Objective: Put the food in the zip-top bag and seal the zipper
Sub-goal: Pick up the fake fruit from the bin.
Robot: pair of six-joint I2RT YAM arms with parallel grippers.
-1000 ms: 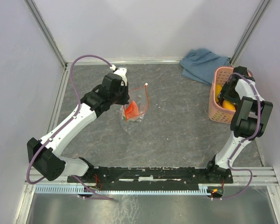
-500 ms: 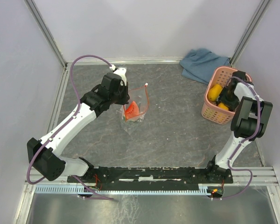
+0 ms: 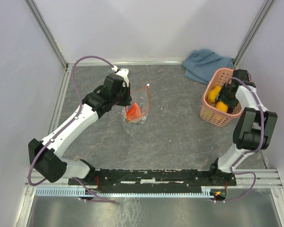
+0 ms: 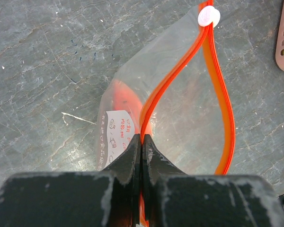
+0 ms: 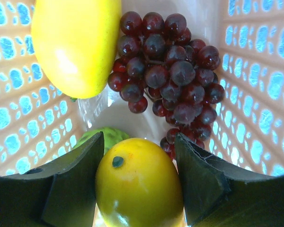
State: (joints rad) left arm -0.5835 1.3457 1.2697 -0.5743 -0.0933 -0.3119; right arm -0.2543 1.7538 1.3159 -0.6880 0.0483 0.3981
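The clear zip-top bag stands open at mid-table with the red watermelon wedge inside. My left gripper is shut on the red-orange zipper strip and holds the mouth open; the white end piece is at the far end. My right gripper is down inside the pink basket. Its jaws press both sides of the orange fruit. The yellow oblong fruit and purple grapes lie beyond it.
A blue-grey cloth lies at the back right behind the basket. A green item sits on the basket floor beside the orange fruit. Metal frame posts and walls close in the table at left, back and right.
The pink basket has shifted left and tilted, with my right gripper inside it. My left gripper and the bag have not moved.
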